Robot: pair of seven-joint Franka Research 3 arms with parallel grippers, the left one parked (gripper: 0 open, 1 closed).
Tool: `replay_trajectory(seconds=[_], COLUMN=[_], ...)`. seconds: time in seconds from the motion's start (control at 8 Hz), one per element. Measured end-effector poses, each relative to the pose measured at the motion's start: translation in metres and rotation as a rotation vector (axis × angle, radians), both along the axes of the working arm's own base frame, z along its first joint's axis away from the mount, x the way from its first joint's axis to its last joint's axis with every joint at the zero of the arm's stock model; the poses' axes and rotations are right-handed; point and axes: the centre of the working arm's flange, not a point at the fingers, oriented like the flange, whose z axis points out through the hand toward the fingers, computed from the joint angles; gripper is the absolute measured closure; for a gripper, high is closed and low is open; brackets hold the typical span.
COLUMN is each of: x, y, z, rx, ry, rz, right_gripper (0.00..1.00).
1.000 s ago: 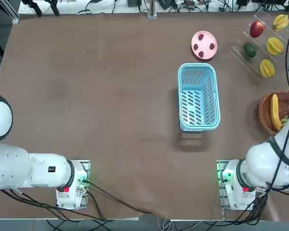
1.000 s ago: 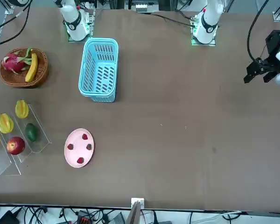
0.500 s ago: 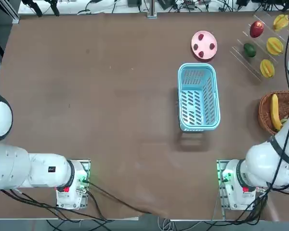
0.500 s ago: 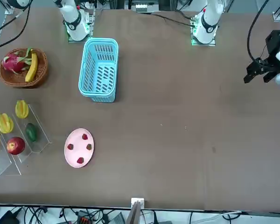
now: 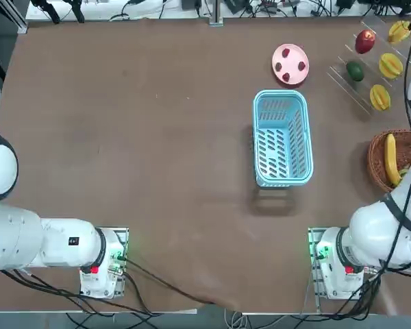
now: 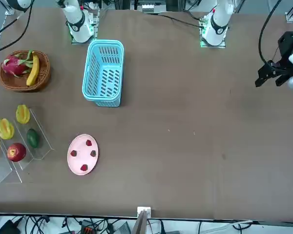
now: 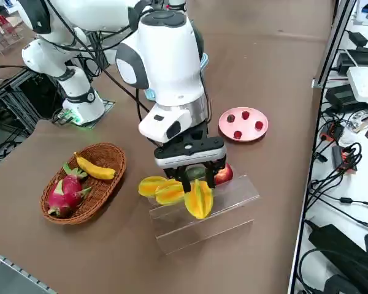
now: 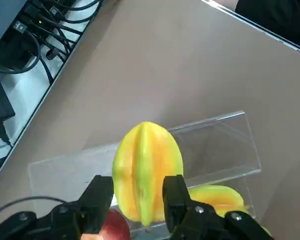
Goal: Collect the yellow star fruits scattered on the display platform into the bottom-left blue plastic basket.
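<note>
At the far right corner of the table (image 5: 157, 137), the right gripper (image 8: 139, 192) hangs over the clear stepped rack (image 7: 230, 199), its two fingers (image 8: 174, 192) set to either side of one star fruit (image 8: 147, 170). In the wrist view the fruit sits between them with its ridges running lengthwise. The fingers look pressed to its flanks — clenched on it, as far as I can judge — and the side view shows that fruit (image 7: 198, 199) just under the gripper at the rack's front, which fits a grasp made from above so the steps do not get in the way.

Two more star fruits (image 7: 162, 190) lie beside it on the rack, close to a red apple (image 7: 224, 174); in the top view three yellow fruits show on the steps, the nearest (image 5: 379, 97) toward the wicker bowl (image 5: 377, 161).

The blue basket (image 5: 281, 138) stands well apart near mid-table, open side up and with nothing in it — so no fruit has been collected yet. The lift must likely clear the rack's edge first.
</note>
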Motion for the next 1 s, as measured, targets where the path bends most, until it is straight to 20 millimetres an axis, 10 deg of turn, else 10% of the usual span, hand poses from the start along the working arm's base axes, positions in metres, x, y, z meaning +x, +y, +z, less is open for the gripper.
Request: replay_trajectory(seconds=[0.62,0.88,1.0], x=[0.002,0.002,0.002], y=[-0.001,-0.001,-0.001], z=[-0.015,-0.017,-0.016], rx=[0.003,0.003,0.003], ry=[0.014,0.017,0.017], rz=[0.000,0.002,0.002], right_gripper=[0.39,0.47,0.66])
